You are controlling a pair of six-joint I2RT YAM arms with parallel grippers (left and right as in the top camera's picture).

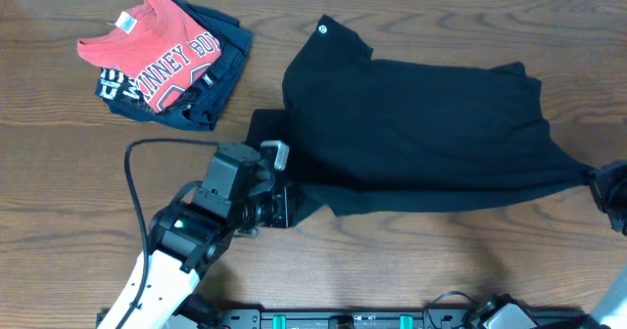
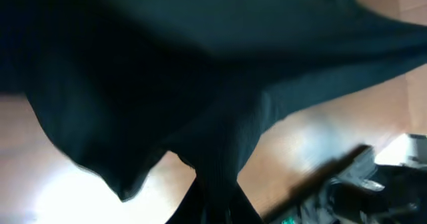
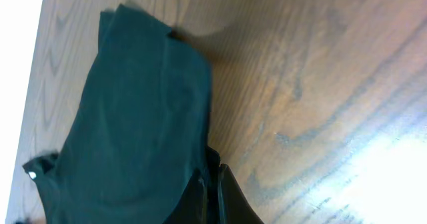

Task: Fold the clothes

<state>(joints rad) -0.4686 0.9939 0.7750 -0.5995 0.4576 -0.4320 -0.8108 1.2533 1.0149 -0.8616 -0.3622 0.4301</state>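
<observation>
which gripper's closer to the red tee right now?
Left. The left gripper pinches an edge of the black T-shirt, below-right of the red T-shirt in the overhead view. The right gripper holds the shirt's other end, far right.

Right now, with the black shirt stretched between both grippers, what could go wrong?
1. The right gripper pinches only a thin corner of the black T-shirt; it may slip out under tension.
2. Fabric is bunched at the left gripper, so the fold may land uneven.

Overhead sharp, even; clothes point(image 2: 167, 84) blurred at left wrist; table point(image 3: 390, 171) glare.
</observation>
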